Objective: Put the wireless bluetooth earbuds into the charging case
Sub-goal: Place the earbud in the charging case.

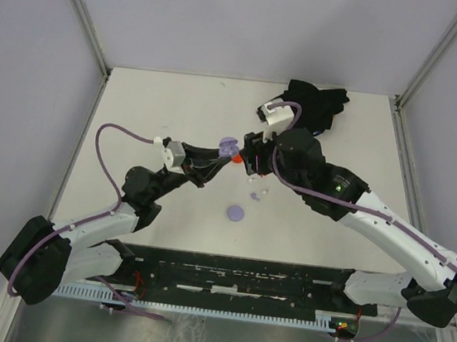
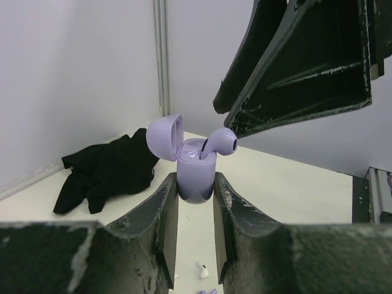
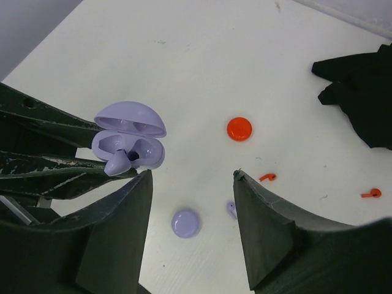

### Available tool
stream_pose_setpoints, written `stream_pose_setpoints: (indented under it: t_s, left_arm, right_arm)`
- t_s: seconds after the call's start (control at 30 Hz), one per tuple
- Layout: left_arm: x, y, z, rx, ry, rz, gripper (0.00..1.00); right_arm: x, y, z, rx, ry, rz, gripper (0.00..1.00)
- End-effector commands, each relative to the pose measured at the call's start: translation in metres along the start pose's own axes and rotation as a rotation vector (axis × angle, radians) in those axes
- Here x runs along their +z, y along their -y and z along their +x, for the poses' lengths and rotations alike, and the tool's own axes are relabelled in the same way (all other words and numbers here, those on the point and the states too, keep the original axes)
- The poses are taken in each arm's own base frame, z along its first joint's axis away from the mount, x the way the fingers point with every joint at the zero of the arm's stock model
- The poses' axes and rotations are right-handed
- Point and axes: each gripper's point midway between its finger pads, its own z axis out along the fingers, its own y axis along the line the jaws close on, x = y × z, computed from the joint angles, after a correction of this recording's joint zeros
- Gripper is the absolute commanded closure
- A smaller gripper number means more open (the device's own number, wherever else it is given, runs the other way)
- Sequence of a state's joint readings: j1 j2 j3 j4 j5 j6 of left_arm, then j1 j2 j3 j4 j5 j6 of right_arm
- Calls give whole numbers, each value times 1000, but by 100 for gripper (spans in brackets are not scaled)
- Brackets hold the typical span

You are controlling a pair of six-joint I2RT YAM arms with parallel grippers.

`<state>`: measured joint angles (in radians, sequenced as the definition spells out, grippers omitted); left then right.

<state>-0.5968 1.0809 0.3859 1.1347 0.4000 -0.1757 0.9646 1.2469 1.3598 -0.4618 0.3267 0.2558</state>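
Right tool (image 3: 191,179) parted, lavender earbud (image 3: 116,164) just beside

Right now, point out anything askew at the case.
The lavender earbud sits crooked in the open case: its head sticks out over the rim, not seated. Two red earbuds lie loose on the table.

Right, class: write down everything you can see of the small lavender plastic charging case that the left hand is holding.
The small lavender plastic charging case is glossy and rounded, held upright above the white table. Its hinged domed lid stands open, tipped back. The left hand is shut on its lower body, clamping it from both sides. A lavender stemmed earbud sticks out of the top, leaning and not fully seated.
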Motion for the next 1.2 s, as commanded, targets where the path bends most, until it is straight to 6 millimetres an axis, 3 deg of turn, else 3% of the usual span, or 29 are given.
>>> stream_pose_setpoints:
  t_s: [0.0,0.5,0.87,1.17]
  left_arm:
    - [3,6,-15,-8,51,36,97]
    - [4,13,-12,28,29,84,97]
    - [2,12,-13,30,30,74,97]
    - [-1,15,-11,35,21,87,97]
  right_arm:
    - [-2,-5,-13,-6,15,-25,37]
    - [2,-32,-27,19,38,-151,35]
    - [4,-30,-24,33,14,-132,35]
    - [4,-43,-20,64,-30,-186,45]
